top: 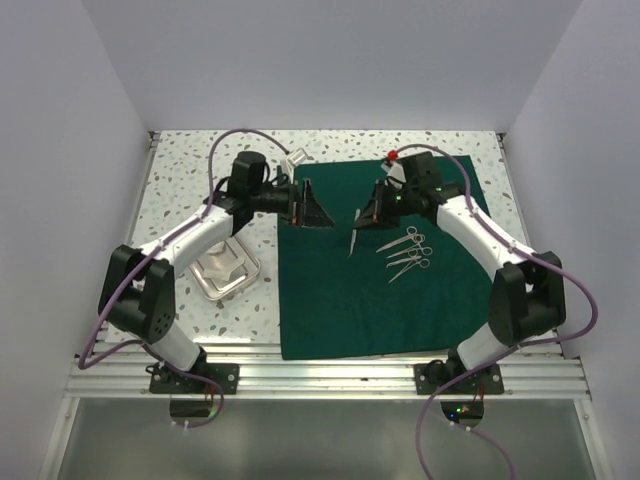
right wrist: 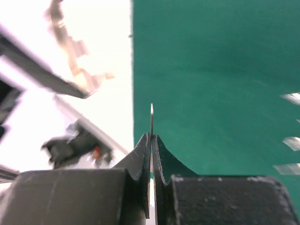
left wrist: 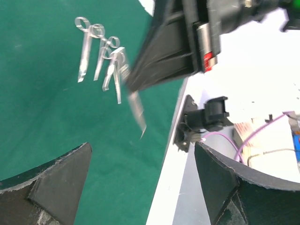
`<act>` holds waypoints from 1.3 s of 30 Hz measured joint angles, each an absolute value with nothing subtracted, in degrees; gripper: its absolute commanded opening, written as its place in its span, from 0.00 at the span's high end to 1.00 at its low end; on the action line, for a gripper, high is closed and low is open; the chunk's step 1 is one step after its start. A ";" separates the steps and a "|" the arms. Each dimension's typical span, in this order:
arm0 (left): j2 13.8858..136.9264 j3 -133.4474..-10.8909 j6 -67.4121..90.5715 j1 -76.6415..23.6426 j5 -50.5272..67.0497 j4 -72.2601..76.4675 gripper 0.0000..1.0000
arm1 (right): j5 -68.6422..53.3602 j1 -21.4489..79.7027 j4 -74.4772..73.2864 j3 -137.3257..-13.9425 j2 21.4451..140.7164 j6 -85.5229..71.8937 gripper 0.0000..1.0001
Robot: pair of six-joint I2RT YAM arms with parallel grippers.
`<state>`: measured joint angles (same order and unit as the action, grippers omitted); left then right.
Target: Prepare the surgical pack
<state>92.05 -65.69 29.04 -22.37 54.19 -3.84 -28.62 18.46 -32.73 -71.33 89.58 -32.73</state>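
Clamping a thin steel instrument [top: 353, 238] over the green drape [top: 330, 310], apparently for a handover, right gripper [top: 375, 212] faces wide-open left gripper [top: 315, 207].

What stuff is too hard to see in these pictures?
- The thin steel tool in the shut right gripper: the right wrist view shows only its edge and the left wrist view blurs it, so its type is unclear.
- The metal tray: in the top view the left arm covers part of it, so what is inside is unclear.
- The scissor-like instruments on the green drape: tiny from above, and cut off by the right wrist view's edge.
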 measured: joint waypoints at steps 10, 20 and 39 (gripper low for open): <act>92.27 -62.61 33.39 -25.85 55.94 2.09 0.23 | -46.65 22.52 -17.91 -71.83 92.38 -34.57 1.00; 92.25 -58.63 37.01 -26.04 57.30 6.39 0.71 | -50.94 22.63 -11.53 -70.28 90.59 -38.17 1.00; 76.79 -50.89 33.52 -1.89 23.16 -22.65 1.00 | -4.67 13.43 -50.28 -75.88 93.82 -41.50 0.40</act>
<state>76.79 -50.89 33.52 -1.89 23.16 -22.65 -4.67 13.43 -50.28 -75.88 93.82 -41.50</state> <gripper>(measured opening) 0.028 0.604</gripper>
